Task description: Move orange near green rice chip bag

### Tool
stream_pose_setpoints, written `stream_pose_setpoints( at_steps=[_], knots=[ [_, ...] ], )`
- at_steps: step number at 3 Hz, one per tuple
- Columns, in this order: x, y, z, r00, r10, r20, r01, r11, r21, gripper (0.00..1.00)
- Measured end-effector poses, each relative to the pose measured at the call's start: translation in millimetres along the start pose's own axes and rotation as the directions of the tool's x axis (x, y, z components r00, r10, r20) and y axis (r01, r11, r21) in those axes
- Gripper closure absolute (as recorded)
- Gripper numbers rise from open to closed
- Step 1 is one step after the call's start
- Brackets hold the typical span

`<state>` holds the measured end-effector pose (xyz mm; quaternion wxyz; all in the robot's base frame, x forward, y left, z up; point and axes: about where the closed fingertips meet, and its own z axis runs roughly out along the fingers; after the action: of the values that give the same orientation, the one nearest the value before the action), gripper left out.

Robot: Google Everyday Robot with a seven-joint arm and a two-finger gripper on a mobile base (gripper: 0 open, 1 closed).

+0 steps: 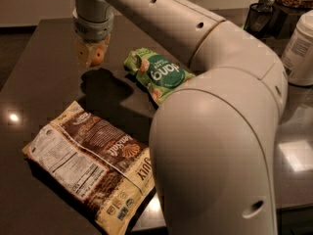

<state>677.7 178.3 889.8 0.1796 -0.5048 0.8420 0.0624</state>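
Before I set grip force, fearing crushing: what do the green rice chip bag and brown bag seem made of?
The green rice chip bag: thin plastic film, likely; crinkled, slightly glossy. The brown bag: matte paper or film, creased. The gripper holds the orange above the table.

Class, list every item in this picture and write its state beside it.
Gripper: shut on the orange, above the table, left of the green bag.
Orange: held, off the table.
Green bag: lying crumpled on the table.
Brown bag: lying flat, nutrition label up.
White jar: upright.
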Motion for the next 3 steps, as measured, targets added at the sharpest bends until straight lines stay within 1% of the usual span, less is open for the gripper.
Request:
stream_pose_setpoints(
  at_steps=[1, 2, 3],
  knots=[
    [8.8, 6.1, 1.2, 0.997, -0.08, -0.023, 0.079, 0.9961, -0.039, 1.0],
    [22.6, 3.3, -4.0, 0.992, -0.113, -0.052, 0.111, 0.9929, -0.044, 1.0],
    [38.9, -0.9, -8.0, 0.988, -0.134, -0.083, 0.13, 0.9901, -0.053, 1.0]
  ],
)
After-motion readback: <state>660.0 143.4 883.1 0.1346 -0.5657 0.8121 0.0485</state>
